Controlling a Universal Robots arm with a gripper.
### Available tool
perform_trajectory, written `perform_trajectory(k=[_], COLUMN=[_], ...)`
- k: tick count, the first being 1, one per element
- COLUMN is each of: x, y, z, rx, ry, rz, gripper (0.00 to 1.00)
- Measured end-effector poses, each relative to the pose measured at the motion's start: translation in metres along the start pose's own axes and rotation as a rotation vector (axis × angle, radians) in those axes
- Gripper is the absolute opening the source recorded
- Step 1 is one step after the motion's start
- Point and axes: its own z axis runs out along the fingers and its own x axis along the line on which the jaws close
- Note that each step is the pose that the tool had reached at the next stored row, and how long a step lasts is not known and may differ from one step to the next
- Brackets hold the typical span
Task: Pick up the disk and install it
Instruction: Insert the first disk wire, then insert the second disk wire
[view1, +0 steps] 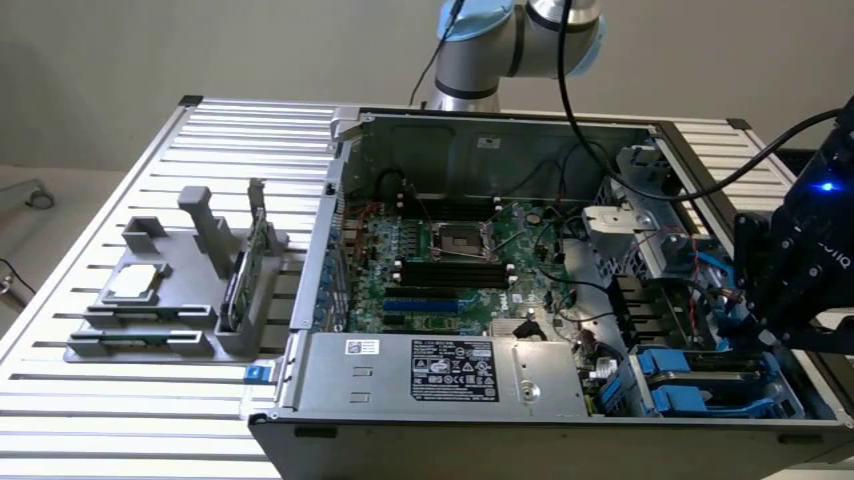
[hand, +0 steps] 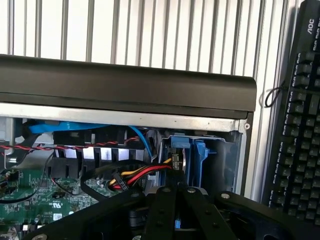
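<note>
A big open computer case (view1: 534, 300) lies on a table of silver slats (view1: 80, 400). Seen from the exterior view, the robot's black gripper (view1: 801, 270) hangs at about 3 o'clock, over the corner of the case where the blue drive slots are. In the wrist view the gripper (hand: 176, 192) has its two black fingers (hand: 165, 215) pressed together, shut tight, with their tips pointing down at the disk (hand: 186, 155). The disk stands on its edge in a blue holder (hand: 201, 155) inside the case, and I cannot tell if the fingers pinch it or only touch it. In the exterior view the blue rails of that spot (view1: 707, 385) sit at about 5 o'clock in the case. Red, yellow and black wires (hand: 140, 175) lie just beside the disk. The green board (view1: 454, 260) fills the middle of the case, and a grey box with a white sticker (view1: 447, 370) sits at 6 o'clock. A grey stand (view1: 174, 290) with a small square chip (view1: 136, 284) rests on the table at 9 o'clock. A black keyboard (hand: 295, 125) lies on the table just outside the case.
</note>
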Motion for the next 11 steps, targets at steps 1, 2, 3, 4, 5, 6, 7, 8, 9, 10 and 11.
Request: perform_trajectory(k=[1,2,3,4,5,6,7,8,9,10,11], x=[0.0,0.0,0.0,0.0,0.0,0.0,0.0001,0.0001,0.0001,0.0002,0.0002], y=[0.0,0.0,0.0,0.0,0.0,-0.0001,-0.0004,-0.0008,-0.0012,-0.0016,-0.002], z=[0.0,0.0,0.0001,0.0002,0.0003,0.0004,0.0006,0.0009,0.0011,0.0013,0.0015], rx=[0.0,0.0001,0.0001,0.0001,0.0001,0.0,0.0001,0.0001,0.0,0.0001,0.0001], ry=[0.0,0.0,-0.0001,0.0,0.0,0.0001,0.0001,0.0002,0.0003,0.0003,0.0003], rz=[0.0,0.0,0.0,0.0,0.0,0.0,0.0,0.0,0.0,0.0,0.0], gripper=[0.11,0.11,0.11,0.11,0.11,0.11,0.11,0.11,0.11,0.11,0.11])
